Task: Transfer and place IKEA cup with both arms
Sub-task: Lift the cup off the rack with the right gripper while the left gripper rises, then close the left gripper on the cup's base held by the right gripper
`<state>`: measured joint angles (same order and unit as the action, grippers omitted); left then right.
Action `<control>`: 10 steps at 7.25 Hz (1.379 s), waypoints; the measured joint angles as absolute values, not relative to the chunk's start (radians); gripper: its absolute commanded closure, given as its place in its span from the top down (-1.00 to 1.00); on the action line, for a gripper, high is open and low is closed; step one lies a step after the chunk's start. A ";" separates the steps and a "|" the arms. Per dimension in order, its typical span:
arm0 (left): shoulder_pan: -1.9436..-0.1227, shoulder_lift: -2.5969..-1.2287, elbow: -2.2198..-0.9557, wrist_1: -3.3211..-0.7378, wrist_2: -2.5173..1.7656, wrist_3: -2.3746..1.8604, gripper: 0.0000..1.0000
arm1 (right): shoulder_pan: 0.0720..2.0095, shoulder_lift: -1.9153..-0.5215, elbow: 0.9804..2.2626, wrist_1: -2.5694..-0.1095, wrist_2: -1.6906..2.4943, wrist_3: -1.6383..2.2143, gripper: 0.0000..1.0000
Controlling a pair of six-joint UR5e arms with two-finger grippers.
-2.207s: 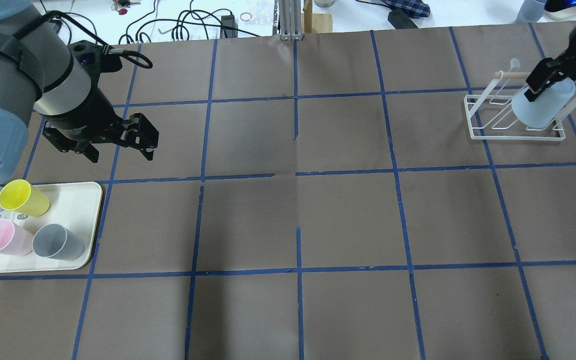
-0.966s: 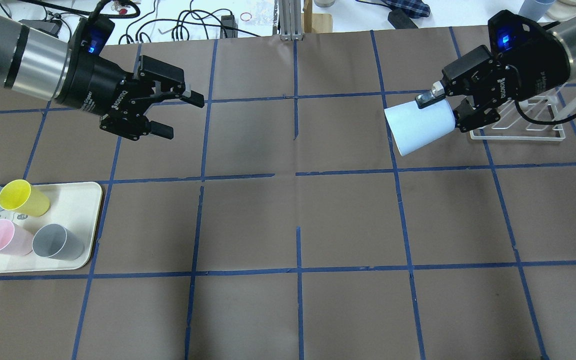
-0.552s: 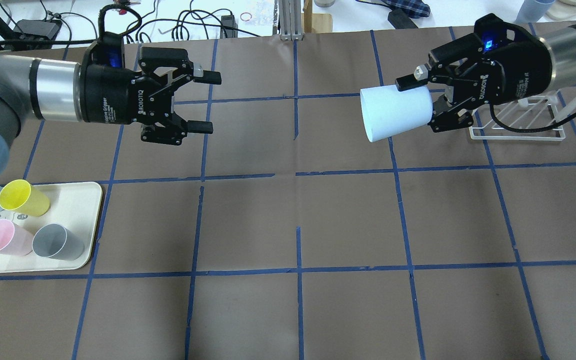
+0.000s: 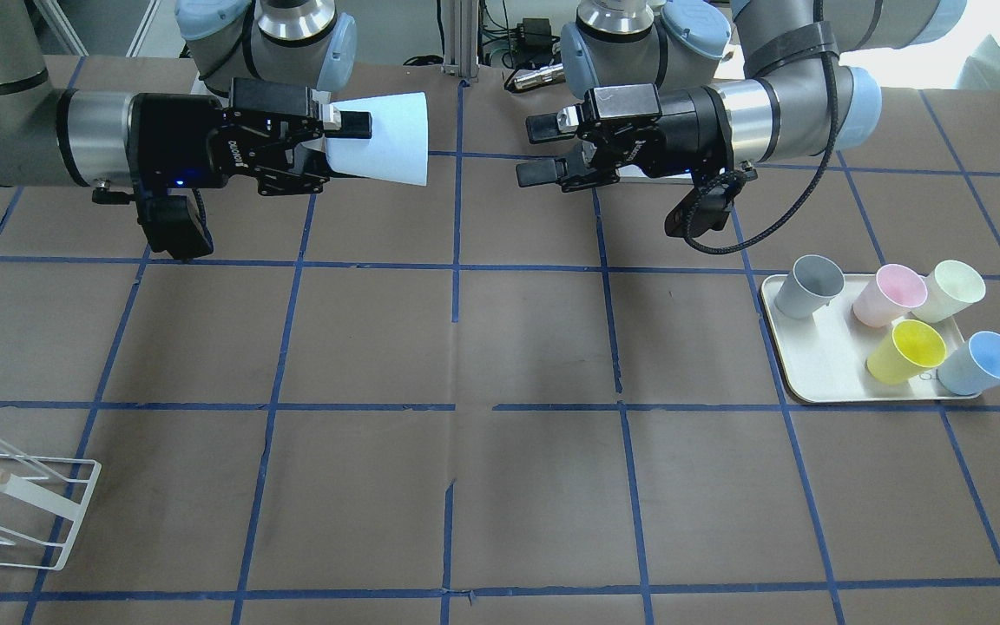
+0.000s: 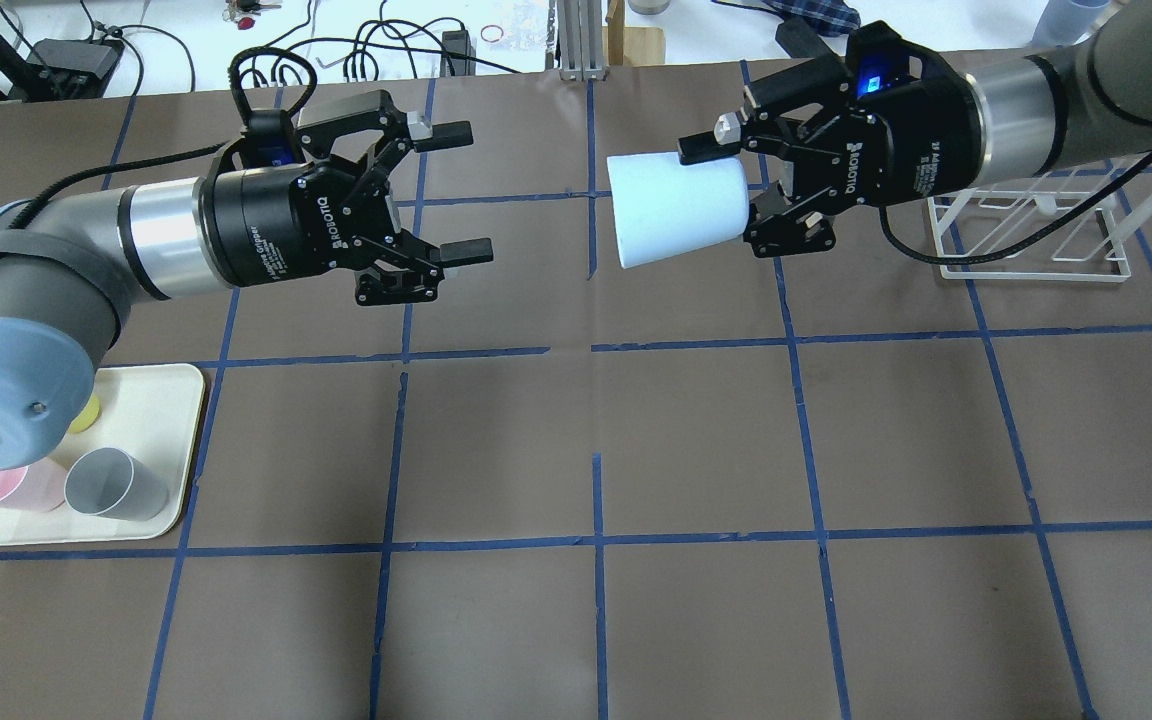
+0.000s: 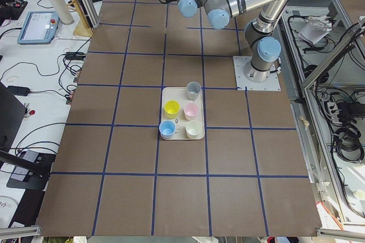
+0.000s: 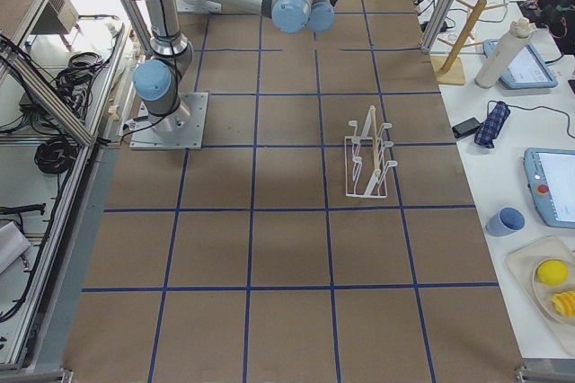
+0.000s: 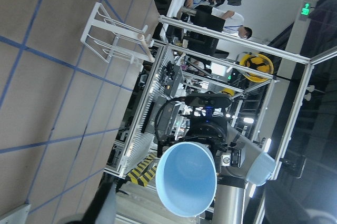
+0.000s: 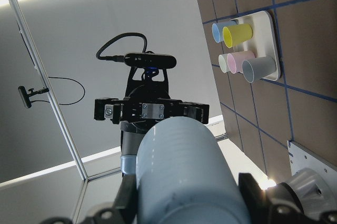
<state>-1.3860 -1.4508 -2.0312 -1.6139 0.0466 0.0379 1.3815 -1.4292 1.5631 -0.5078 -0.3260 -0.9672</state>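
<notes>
right gripper [image 5: 731, 195] grasping the IKEA cup [image 5: 676, 210] sideways, mouth toward the left gripper [image 5: 466, 192], whose jaws gape apart

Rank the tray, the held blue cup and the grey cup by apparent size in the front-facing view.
1. tray, clearly largest.
2. IKEA cup, held in the right gripper.
3. grey cup: it looks smaller, but the held one is raised, so nearness to the camera may explain that.
</notes>
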 measured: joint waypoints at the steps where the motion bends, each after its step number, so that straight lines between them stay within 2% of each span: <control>1: -1.400 -1.436 -2.034 -1.614 0.023 0.016 1.00 | 1.402 -1.429 1.563 -0.509 -0.290 -0.971 -0.32; 6: -1.423 -1.363 -2.037 -1.582 0.005 -0.004 1.00 | 1.479 -1.427 1.564 -0.512 -0.246 -0.971 -0.28; 7: -1.430 -1.365 -2.037 -1.565 0.004 -0.002 1.00 | 1.493 -1.427 1.564 -0.511 -0.246 -0.969 -0.22; 8: -1.434 -1.367 -2.037 -1.556 0.003 -0.002 0.79 | 1.502 -1.430 1.566 -0.509 -0.246 -0.969 -0.19; 10: -1.437 -1.362 -2.041 -1.551 0.003 -0.002 0.10 | 1.534 -1.433 1.568 -0.506 -0.243 -0.969 -0.05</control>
<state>-1.4367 -1.3616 -2.0410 -1.5515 0.0031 -0.0016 1.5338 -1.4327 1.5683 -0.5056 -0.2432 -0.9694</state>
